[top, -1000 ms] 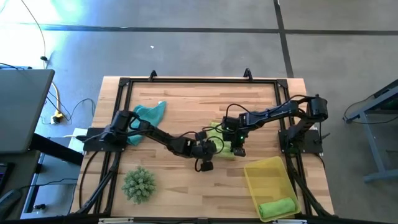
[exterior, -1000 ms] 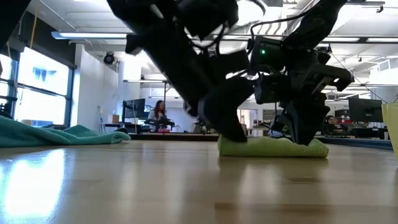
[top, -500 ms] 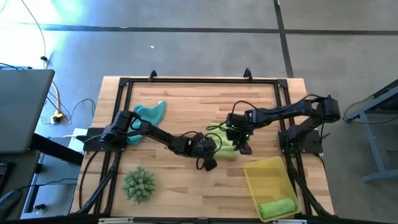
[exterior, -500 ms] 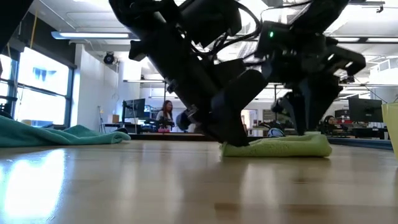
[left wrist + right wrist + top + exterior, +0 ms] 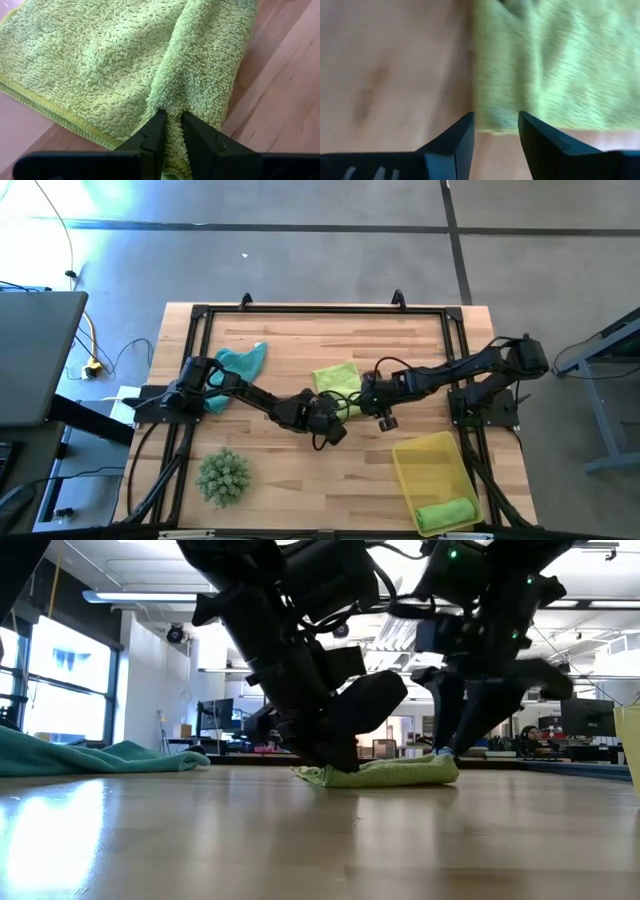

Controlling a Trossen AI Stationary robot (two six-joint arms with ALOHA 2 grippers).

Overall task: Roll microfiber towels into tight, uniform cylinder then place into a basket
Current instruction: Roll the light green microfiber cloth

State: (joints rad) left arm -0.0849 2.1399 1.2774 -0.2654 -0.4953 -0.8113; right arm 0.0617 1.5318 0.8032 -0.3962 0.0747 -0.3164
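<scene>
The pale yellow-green towel (image 5: 337, 377) lies partly spread on the table's middle, and shows in the low view (image 5: 385, 773) as a low flat heap. My left gripper (image 5: 338, 412) is at the towel's near edge, shut on a raised fold of it (image 5: 170, 112). My right gripper (image 5: 366, 396) is open over the towel's right edge (image 5: 495, 131). The teal towel (image 5: 240, 362) lies loose at the far left. A bright green rolled towel (image 5: 447, 513) lies in the yellow basket (image 5: 420, 455) at the near right. My left gripper pinches a raised fold of the pale towel (image 5: 169, 102) between its two fingertips (image 5: 155, 129), at the towel's near edge. The fingers slant down from the table's left and near side. The rest of the towel lies flat on the table. My right gripper's open fingers (image 5: 457, 137) stand over the towel's right edge; I cannot tell whether they touch it.
A spiky green plant-like ball (image 5: 222, 476) sits at the near left. A black frame (image 5: 300, 310) runs round the tabletop. Bare wood lies between the ball and the basket.
The pale towel has slid toward the table's left and spread out toward the far edge; before, it lay bunched under both grippers. My left gripper has kept its hold and drawn it along. My right gripper has opened and risen a little.
</scene>
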